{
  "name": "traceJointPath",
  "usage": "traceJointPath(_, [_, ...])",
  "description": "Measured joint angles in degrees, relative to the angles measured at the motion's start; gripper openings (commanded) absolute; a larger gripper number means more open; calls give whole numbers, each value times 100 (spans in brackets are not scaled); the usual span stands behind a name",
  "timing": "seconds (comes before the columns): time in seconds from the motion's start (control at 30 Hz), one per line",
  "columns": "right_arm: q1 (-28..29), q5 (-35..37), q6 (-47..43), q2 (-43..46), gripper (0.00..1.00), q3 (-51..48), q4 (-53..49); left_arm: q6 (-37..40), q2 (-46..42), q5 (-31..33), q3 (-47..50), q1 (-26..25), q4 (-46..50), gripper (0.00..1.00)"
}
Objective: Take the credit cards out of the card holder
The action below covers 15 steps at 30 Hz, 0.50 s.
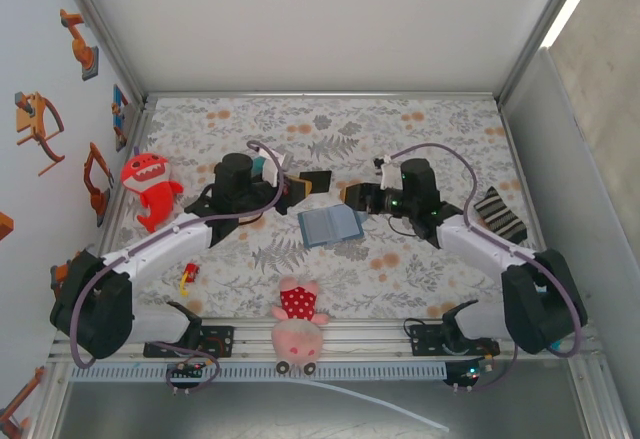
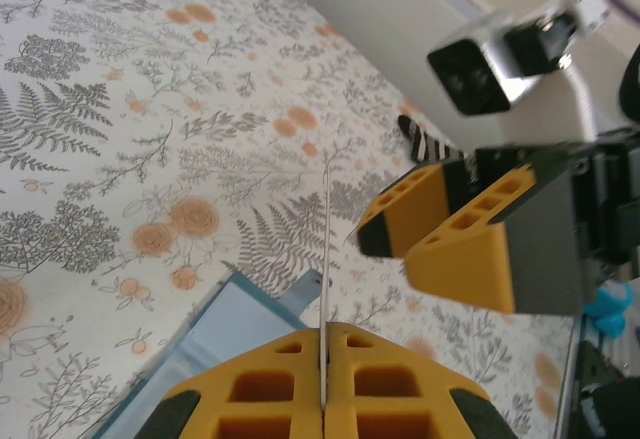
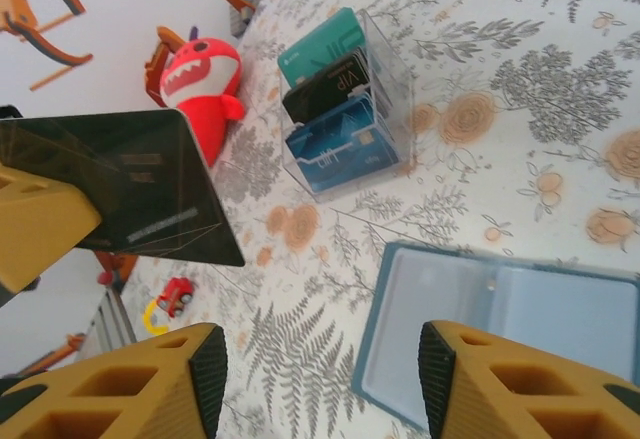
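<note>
the card holder (image 1: pixel 332 226), a small flat slate-blue bi-fold wallet, lies opened out like a book on the table (image 1: pixel 440 124), which is covered in a pale cloth printed with grey ferns and orange flowers. the holder sits near the middle of the table, between the two arms and just on the near side of both grippers. in the right wrist view its pale blue inner panels (image 3: pixel 510 319) lie flat and face up. the left gripper (image 1: pixel 290 187) has its yellow jaws pressed together on a thin black card (image 1: pixel 315 181), held in the air just beyond the holder's far edge. in the left wrist view the card shows edge-on as a thin line (image 2: pixel 325 259) rising from the clamped jaws. the right gripper (image 1: pixel 350 195) faces the left one, close to the card, with its jaws apart and nothing between them. a clear plastic stand (image 3: pixel 345 104) holding a teal, a black and a blue card stands farther back on the table. a red plush monster (image 1: pixel 150 187) lies by the left wall, a pink plush toy (image 1: pixel 297 324) sits at the near edge, a small red and yellow toy (image 1: pixel 187 277) lies near the left arm, and a black-and-white striped cloth item (image 1: pixel 498 214) lies at the right.
</note>
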State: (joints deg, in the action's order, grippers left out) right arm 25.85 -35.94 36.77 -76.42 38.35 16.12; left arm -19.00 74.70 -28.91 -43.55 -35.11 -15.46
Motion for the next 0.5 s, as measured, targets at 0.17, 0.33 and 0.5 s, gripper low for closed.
traceJointPath(0.17, [0, -387, 719, -505, 51, -7, 1259, -586, -31, -31, 90, 0, -437, 0])
traceJointPath(0.33, [0, -619, 1064, -669, 51, -7, 1928, -887, -39, -87, 96, 0, -662, 0])
traceJointPath(0.5, [0, -776, 1233, -667, 51, -4, 2321, -1093, -37, -201, 101, 0, -852, 0])
